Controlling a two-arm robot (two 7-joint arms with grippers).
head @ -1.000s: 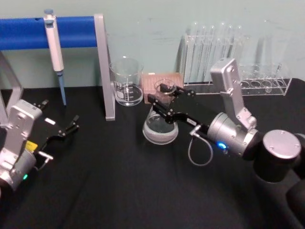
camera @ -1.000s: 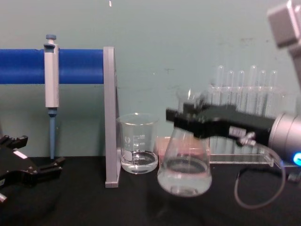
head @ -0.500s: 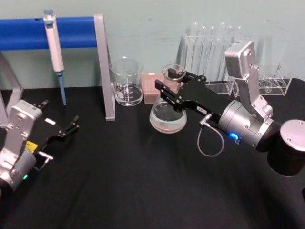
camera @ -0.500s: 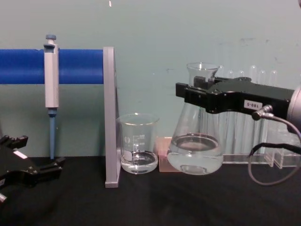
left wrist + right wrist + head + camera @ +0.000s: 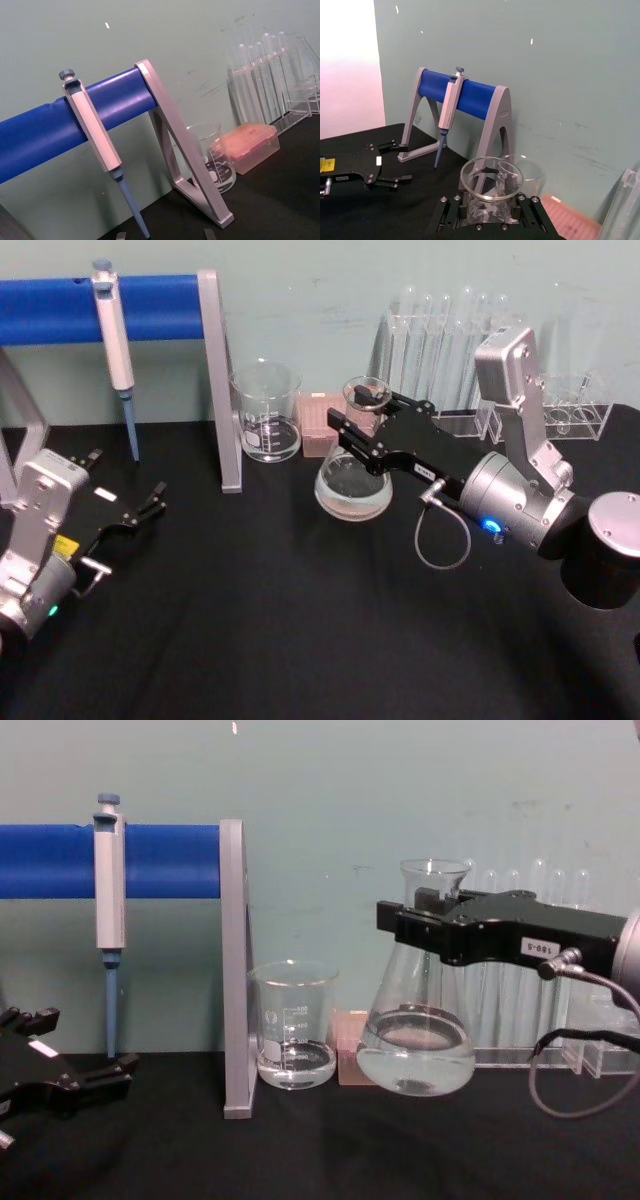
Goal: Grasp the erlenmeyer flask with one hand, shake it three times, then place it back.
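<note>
Now, from your left: one left gripper [image 5: 402, 162] sits low, jaws apart and empty; one pipette [image 5: 109, 880] hangs on the blue stand [image 5: 170, 860]; one beaker [image 5: 293, 1025]; then one erlenmeyer flask [image 5: 415, 1050], neck clamped in the right gripper [image 5: 422, 925].

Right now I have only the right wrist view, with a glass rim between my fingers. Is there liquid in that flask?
Observer: Yes. The chest view shows clear liquid in the wide bottom of the erlenmeyer flask, far below the neck.
Operator: Where is my grip on it?
Observer: The right gripper is clamped across the neck, just under the flared rim.
Operator: Anything close beside the base?
Observer: The beaker stands on the flask's left, with a clear gap between them.
</note>
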